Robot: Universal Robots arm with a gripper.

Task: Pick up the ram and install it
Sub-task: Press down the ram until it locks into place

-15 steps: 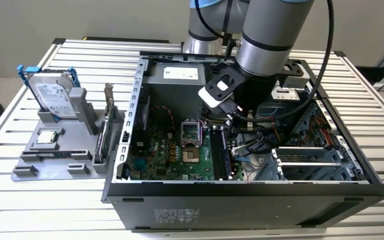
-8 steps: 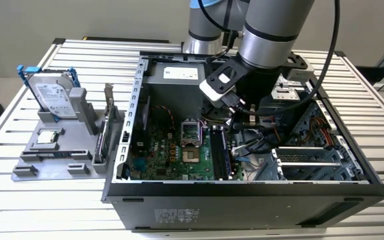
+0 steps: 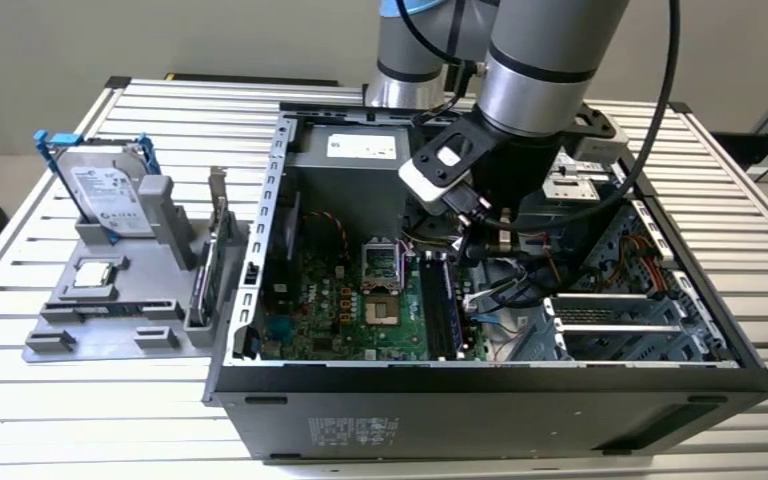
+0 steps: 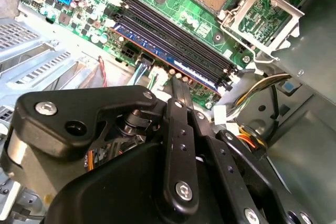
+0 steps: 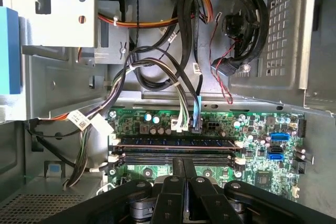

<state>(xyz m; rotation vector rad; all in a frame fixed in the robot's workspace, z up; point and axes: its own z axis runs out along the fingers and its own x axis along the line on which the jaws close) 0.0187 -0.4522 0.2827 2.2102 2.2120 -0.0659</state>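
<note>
At the exterior view's left, a grey fixture point(image 3: 104, 320) on the desk point(image 3: 37, 400) keeps spare parts upright. At centre frame the ram point(image 3: 440, 310) lies in its motherboard slot. The tool point(image 5: 184, 169) is clenched empty just above, likely to press it home.

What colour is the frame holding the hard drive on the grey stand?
Blue. The frame around the silver hard drive shows best in the exterior view.
</note>
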